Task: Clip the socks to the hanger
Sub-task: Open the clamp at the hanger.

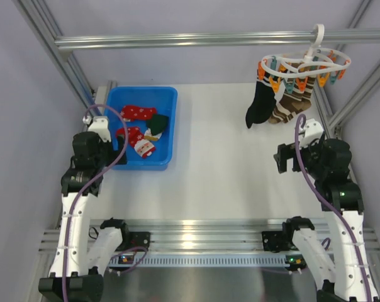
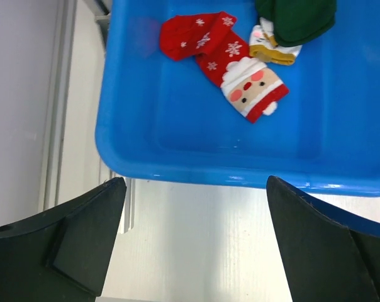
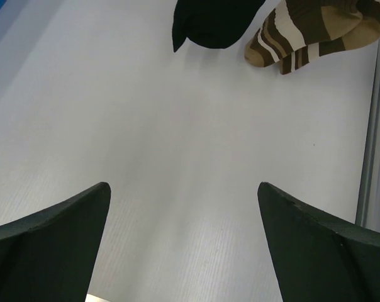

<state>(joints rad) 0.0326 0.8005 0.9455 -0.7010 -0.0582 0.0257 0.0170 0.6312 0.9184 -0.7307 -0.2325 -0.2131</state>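
The socks lie in a blue bin at the back left: a red one with white specks, a dark green one and a red Santa-face one. In the left wrist view the Santa sock and the green sock rest on the bin floor. The hanger, a white ring with orange and teal pegs, hangs from the top rail at the back right. My left gripper stands open at the bin's near left rim. My right gripper stands open over bare table, below the hanger.
A plain black sock and brown-and-cream striped socks hang clipped to the hanger. Aluminium frame posts run along both sides, and a rail spans the back.
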